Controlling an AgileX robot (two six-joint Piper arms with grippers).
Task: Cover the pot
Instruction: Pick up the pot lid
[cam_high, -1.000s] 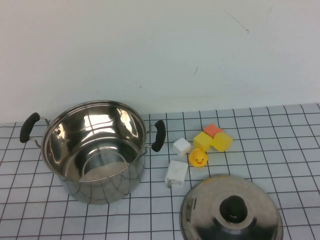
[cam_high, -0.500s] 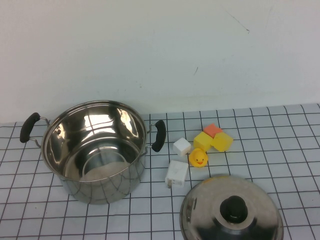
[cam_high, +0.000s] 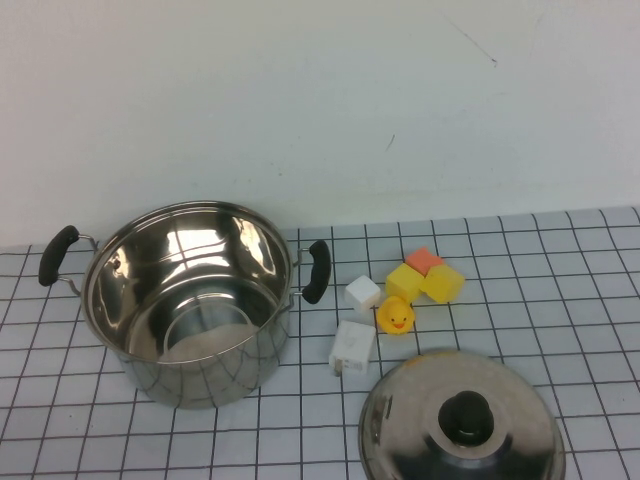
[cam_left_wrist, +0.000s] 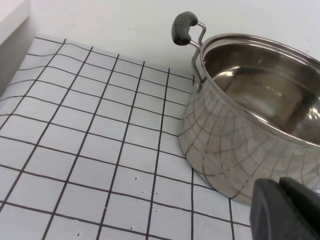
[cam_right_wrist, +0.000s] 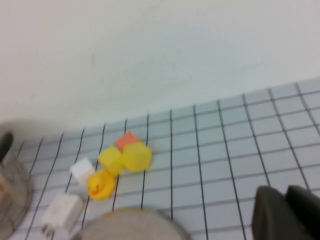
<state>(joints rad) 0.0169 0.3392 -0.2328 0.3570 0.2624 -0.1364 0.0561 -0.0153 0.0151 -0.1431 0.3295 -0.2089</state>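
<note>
The large shiny steel pot (cam_high: 190, 300) stands open on the checked cloth at the left, its two black handles (cam_high: 316, 271) out to the sides. The domed steel lid (cam_high: 462, 425) with a black knob lies flat on the cloth at the front right, apart from the pot. Neither gripper shows in the high view. In the left wrist view my left gripper (cam_left_wrist: 280, 187) is shut and empty, low beside the pot's wall (cam_left_wrist: 235, 145). In the right wrist view my right gripper (cam_right_wrist: 285, 192) is shut and empty above the cloth, to the right of the lid's rim (cam_right_wrist: 131, 223).
Between pot and lid lie a yellow rubber duck (cam_high: 397, 317), two yellow blocks (cam_high: 425, 282), an orange block (cam_high: 424, 259), a white cube (cam_high: 363, 292) and a white plug adapter (cam_high: 352, 346). A white wall (cam_high: 320, 100) stands behind the checked cloth (cam_high: 560, 300).
</note>
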